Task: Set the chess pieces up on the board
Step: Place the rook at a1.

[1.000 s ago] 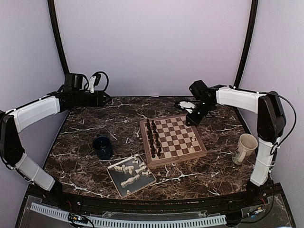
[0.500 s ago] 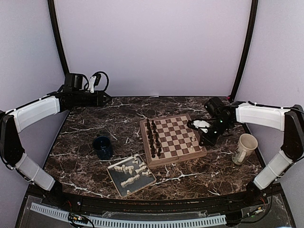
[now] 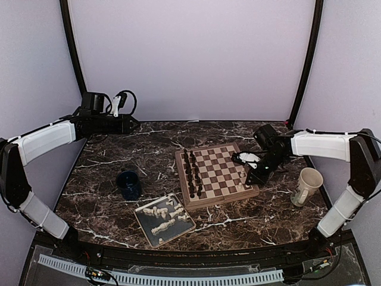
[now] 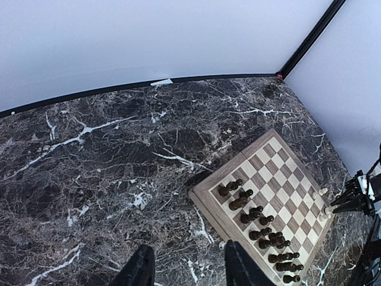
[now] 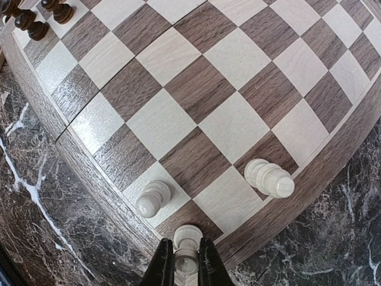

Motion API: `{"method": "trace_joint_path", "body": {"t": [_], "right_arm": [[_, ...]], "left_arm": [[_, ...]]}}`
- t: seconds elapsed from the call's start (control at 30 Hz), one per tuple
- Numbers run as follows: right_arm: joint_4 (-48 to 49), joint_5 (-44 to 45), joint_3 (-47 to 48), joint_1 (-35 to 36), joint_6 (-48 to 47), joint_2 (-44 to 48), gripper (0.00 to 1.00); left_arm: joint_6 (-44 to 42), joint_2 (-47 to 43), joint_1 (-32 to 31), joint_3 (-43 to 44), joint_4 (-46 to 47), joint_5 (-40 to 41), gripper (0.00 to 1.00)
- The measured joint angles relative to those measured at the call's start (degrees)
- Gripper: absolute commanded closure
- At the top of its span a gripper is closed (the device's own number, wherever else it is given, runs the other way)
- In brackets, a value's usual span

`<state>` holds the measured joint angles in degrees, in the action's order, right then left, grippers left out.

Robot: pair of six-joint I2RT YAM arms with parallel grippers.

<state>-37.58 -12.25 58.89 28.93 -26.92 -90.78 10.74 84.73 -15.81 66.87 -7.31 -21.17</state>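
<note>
The board (image 3: 221,199) lies mid-table, with dark pieces (image 3: 191,173) in two rows along its left side. My right gripper (image 5: 186,257) is shut on a cream-white chess piece (image 5: 188,238). That piece stands upright over the dark corner square at the board's right edge (image 5: 202,89). Two more white pieces (image 5: 152,199) (image 5: 271,179) stand on nearby squares. Several white chess pieces (image 3: 164,215) lie on the grey tray (image 3: 144,229). My left gripper (image 4: 189,269) hangs open over bare marble at the far left, well away from the board (image 4: 286,173).
A dark blue mug (image 3: 128,185) stands left of the board. A cream mug (image 3: 308,186) stands at the right, close to my right arm. The tray sits near the front edge, touching the board's near-left corner.
My right arm swung from behind the board's far right corner to its right edge, lowering the gripper to the corner square. The left arm has not moved.
</note>
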Motion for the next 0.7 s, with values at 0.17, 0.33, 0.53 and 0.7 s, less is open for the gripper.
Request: {"method": "trace_joint_path", "body": {"t": [0.17,0.33,0.53,0.7], "right_arm": [[0.50,-0.37,0.09,0.24,-0.04,-1.16,0.83],[0.42,-0.15,0.09,0.42,-0.09,-1.27,0.71],[-1.90,0.35,1.22,0.44,-0.07,-0.42,0.64],[-2.67,-0.17,2.69,0.07,-0.17,5.88,0.62]], "left_arm": [[0.00,0.00,0.00,0.00,0.00,0.00,0.57],[0.00,0.00,0.00,0.00,0.00,0.02,0.57],[-0.17,0.00,-0.02,0.00,-0.02,-0.04,0.58],[-1.62,0.11,-2.67,1.07,-3.23,1.16,0.60]]}}
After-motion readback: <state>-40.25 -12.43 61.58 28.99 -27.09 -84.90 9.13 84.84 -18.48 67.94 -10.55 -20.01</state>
